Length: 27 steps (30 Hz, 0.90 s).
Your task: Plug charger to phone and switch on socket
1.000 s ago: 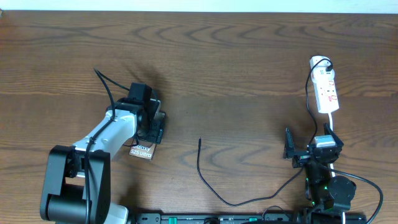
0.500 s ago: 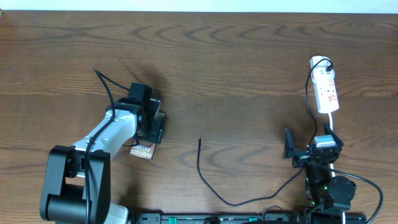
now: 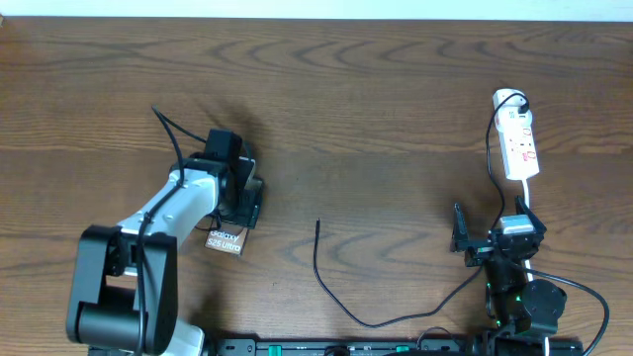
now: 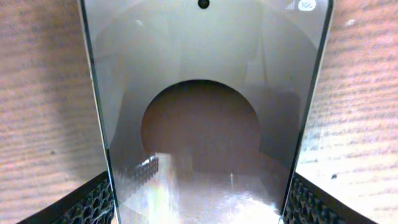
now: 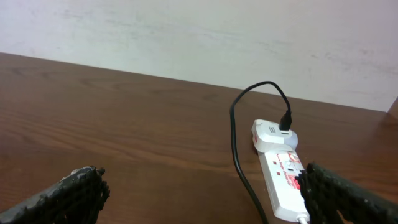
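Charger [image 3: 316, 259] lies between phone [image 3: 225, 238] left, socket [image 3: 520, 146] right.

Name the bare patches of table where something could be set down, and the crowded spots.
Bare: the table's far half, from its left edge to the socket; also the strip between the phone and the charger tip. Crowded: front left, where the left gripper holds the phone; front right, where charger, right gripper and socket sit close.
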Tool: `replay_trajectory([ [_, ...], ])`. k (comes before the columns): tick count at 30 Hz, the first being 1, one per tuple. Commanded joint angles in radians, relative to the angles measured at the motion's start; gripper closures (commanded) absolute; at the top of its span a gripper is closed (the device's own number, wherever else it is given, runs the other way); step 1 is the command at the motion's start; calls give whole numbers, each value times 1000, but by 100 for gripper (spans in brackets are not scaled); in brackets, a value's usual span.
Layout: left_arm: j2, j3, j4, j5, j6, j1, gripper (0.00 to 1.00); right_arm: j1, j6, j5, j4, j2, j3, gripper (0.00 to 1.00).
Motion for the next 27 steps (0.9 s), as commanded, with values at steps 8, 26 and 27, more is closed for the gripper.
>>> replay_trajectory([
  [8,43,146,-158,20,-13,4,93,4,-10,3,-5,-4,-1,1],
  [26,43,196,-210,20,-28,4,93,4,-10,3,-5,-4,-1,1],
  [27,43,196,-210,20,-28,4,93,4,-10,3,-5,-4,-1,1],
])
